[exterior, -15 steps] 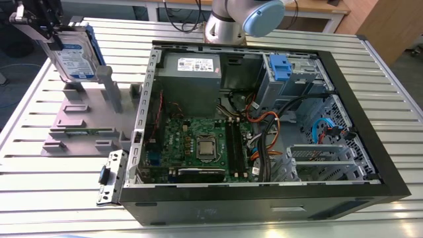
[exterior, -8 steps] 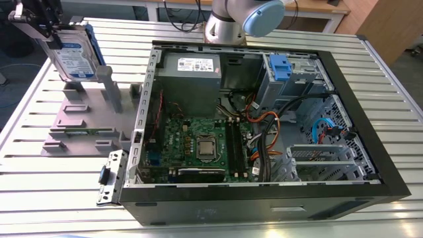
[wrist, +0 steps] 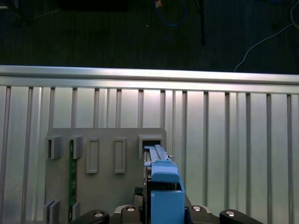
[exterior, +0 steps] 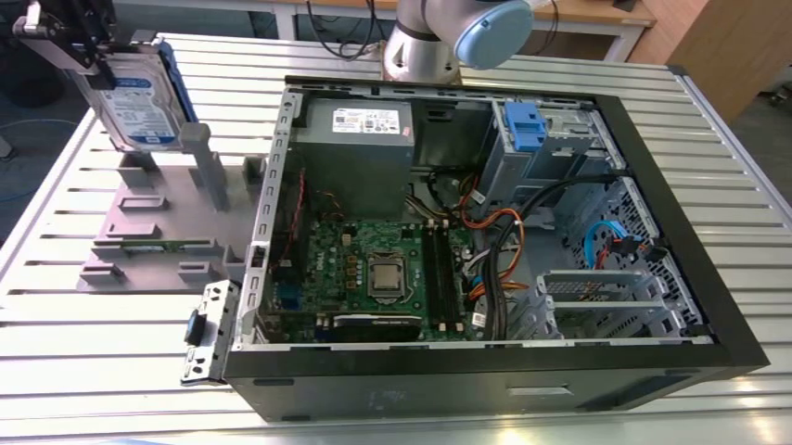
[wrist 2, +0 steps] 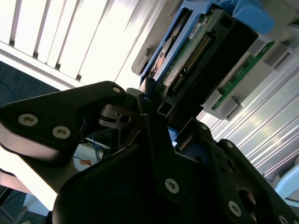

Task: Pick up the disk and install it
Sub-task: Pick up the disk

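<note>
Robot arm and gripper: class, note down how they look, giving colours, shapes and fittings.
The arm is a round silver-grey tube with a light blue cap on its joint. The gripper is built of flat black links with rounded ends, fastened with silver screws. In the exterior view it looks black and silver.

Single arm: a silver-grey cylindrical metal arm tube (exterior: 415, 56) met a rounded joint housing closed by a pale blue circular plastic cap (exterior: 495, 26). The matte black metal gripper (wrist 2: 161, 107) was assembled from flat, angular black linkage plates (wrist 2: 65, 112) with rounded corners, fastened by bright silver socket-head screws (wrist 2: 171, 185). In the first wrist view, the black rounded link ends (wrist: 93, 217) each carried one such silver screw head (wrist: 229, 214).
</note>
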`<state>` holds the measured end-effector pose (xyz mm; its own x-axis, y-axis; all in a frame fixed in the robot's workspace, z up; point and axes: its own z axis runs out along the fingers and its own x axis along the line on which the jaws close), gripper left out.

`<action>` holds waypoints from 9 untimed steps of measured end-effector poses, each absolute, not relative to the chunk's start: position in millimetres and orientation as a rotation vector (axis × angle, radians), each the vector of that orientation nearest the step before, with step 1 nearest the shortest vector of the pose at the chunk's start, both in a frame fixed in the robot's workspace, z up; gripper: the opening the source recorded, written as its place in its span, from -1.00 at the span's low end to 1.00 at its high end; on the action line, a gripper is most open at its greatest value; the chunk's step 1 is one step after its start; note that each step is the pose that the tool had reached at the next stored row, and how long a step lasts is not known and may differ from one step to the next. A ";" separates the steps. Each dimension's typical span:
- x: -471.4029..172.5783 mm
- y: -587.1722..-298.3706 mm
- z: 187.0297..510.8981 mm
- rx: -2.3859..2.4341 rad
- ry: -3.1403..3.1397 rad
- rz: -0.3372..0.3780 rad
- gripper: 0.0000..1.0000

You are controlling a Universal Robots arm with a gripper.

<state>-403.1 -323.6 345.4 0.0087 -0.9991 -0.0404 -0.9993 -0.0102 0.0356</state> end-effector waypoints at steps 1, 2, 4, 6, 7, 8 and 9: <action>-403.1 -323.6 345.8 -2.229 2.208 0.084 -0.26; -403.1 -323.6 346.1 -2.229 2.208 0.084 -0.26; -403.1 -323.6 346.9 -2.229 2.208 0.085 -0.26; -403.1 -323.6 347.6 -2.229 2.208 0.084 -0.26; -403.1 -323.6 348.0 -2.229 2.208 0.085 -0.26; -403.1 -323.6 348.4 -2.229 2.208 0.084 -0.26; -403.1 -323.6 348.8 -2.229 2.208 0.084 -0.26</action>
